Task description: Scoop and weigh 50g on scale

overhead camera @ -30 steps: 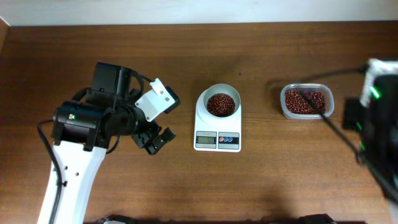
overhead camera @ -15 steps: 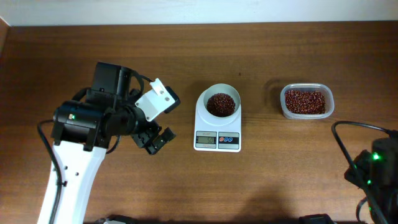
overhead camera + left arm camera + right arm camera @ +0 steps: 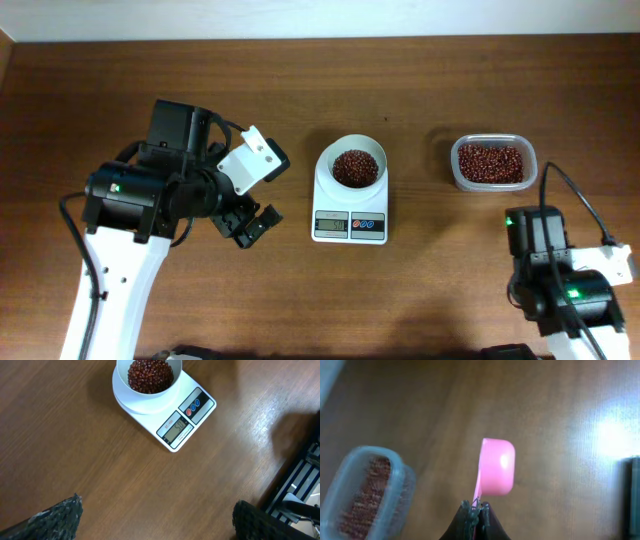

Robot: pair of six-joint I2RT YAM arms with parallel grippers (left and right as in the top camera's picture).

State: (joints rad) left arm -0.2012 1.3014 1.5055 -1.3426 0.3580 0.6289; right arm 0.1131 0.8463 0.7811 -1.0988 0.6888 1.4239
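Right gripper (image 3: 475, 516) pinches the handle of a pink scoop (image 3: 496, 467), cup end pointing away from the fingers, near the clear tub (image 3: 365, 490). Left gripper (image 3: 157, 522) hangs spread wide. The scale (image 3: 350, 208) stands left of the tub, long axis far-to-near, display nearest; beans (image 3: 355, 167) fill its far-end bowl.

Shiny wood-grain table (image 3: 420, 300), smooth white plastic scale (image 3: 350, 204), clear plastic tub (image 3: 493, 187), glossy pink scoop (image 3: 496, 467)

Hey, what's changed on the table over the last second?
The right arm pulled away from the tub toward the near right of the table; the right hand is shut on a pink scoop. The left arm, the scale and its beans stayed put.
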